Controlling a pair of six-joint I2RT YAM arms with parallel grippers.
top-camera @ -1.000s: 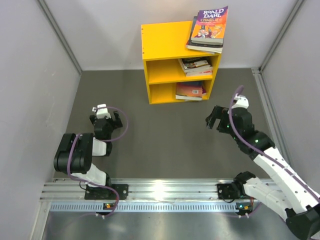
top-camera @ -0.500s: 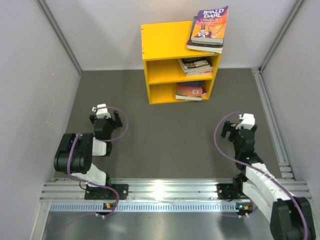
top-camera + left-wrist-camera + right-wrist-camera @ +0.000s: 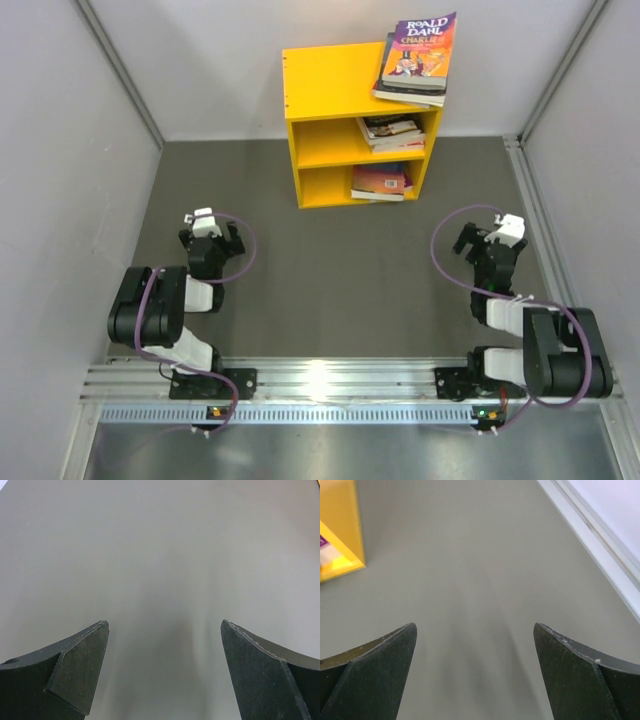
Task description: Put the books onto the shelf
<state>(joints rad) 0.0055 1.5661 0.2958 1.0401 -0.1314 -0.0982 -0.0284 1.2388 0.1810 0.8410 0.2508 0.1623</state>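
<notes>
Against the back wall, the yellow shelf (image 3: 340,105) carries all the books in sight.

On the grey table (image 3: 330,290) the shelf stands well apart from both arms, with a small stack of books topped by the Roald Dahl paperback (image 3: 419,52) on its roof, another stack (image 3: 392,131) in the upper compartment and, as far as the small view allows, a red-covered one (image 3: 379,183) in the lower. Folded near its base, the left gripper (image 3: 164,672) has its jaws spread wide over bare table, holding nothing. Likewise the right gripper (image 3: 475,672), wide and empty, with a shelf corner at its left.
</notes>
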